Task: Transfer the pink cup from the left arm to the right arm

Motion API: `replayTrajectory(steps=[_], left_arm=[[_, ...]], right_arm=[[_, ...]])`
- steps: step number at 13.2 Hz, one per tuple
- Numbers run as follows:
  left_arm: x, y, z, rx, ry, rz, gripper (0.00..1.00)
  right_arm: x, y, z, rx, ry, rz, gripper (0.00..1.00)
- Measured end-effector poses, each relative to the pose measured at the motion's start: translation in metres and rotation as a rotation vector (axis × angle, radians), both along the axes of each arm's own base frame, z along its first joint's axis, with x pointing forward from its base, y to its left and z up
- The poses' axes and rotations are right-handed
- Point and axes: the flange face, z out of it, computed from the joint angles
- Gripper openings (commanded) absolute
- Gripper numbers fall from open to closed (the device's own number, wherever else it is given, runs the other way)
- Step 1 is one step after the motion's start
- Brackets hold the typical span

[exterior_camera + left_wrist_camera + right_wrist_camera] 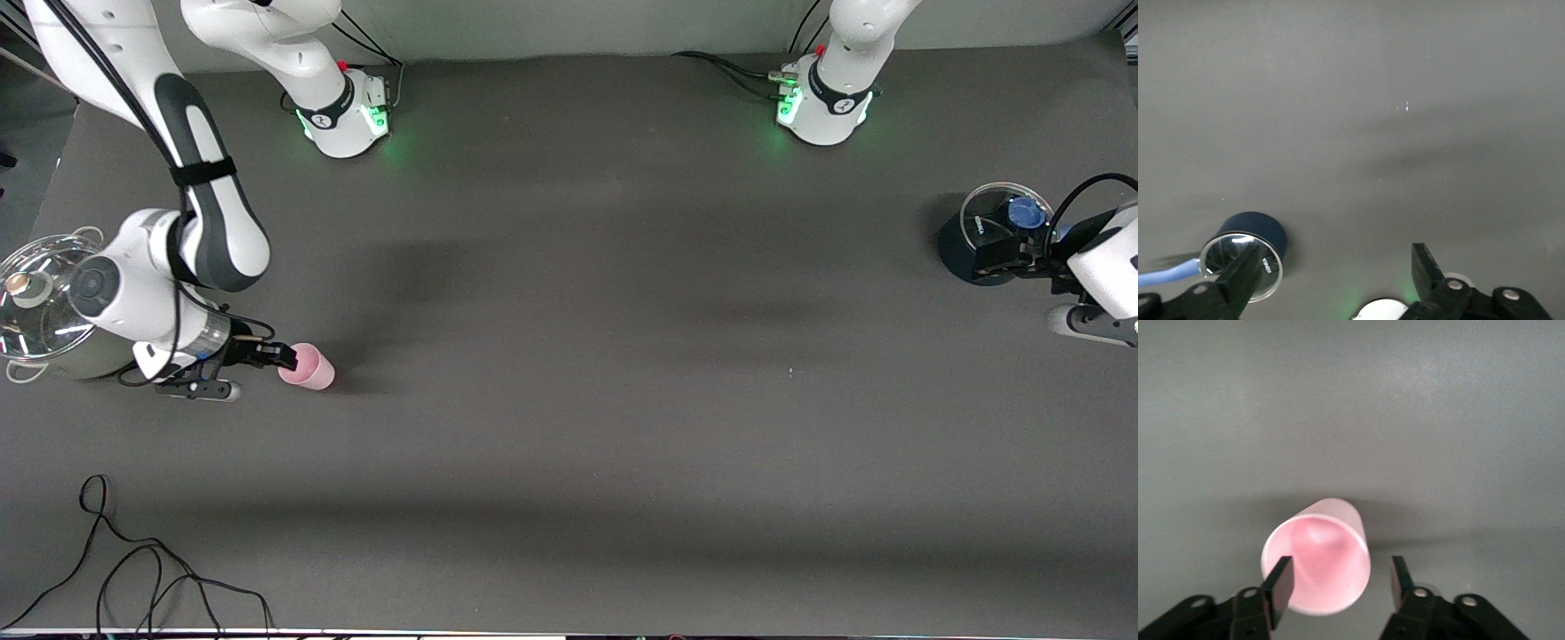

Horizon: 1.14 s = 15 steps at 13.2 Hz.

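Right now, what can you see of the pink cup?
The pink cup is small, plain, pale pink, plastic-looking, tapered and handleless. It stands upright on the grey table toward the right arm's end, its open rim facing the right gripper, whose open fingers flank the rim; contact isn't clear.

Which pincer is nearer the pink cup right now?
Right. The right pincer is open at the pink cup, one finger inside its rim. The left pincer, open, waits over the dark pot at the left arm's end.

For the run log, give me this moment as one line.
pink cup: upright, table | right gripper: open around cup rim | left gripper: open, waits by dark pot
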Motion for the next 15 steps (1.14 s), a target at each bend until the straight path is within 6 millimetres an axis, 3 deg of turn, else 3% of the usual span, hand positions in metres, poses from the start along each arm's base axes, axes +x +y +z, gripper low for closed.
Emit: replayTrajectory(steps=[5,9,12,13,15], left_arm=[[-0.003,-0.015,0.012,0.033,-0.056,0.024,1.0],[-0.004,-0.016,0.013,0.061,-0.068,0.037,1.0],[-0.002,-0.021,0.012,0.066,-0.071,0.066,1.0],[-0.004,-0.023,0.015,0.069,-0.074,0.078,1.0],[-0.008,-0.03,0.02,0.087,-0.082,0.088,1.0]], right_arm=[[-0.024,-0.007,0.136,0.094,0.011,0.02,1.0],[-0.051,-0.025,0.238,0.032,0.07,0.076,1.0],[-0.063,-0.026,0.31,0.029,0.089,0.092,1.0],[-0.066,-0.025,0.327,0.027,0.084,0.094,1.0],[-0.065,-0.028,0.329,0.022,0.096,0.088,1.0]])
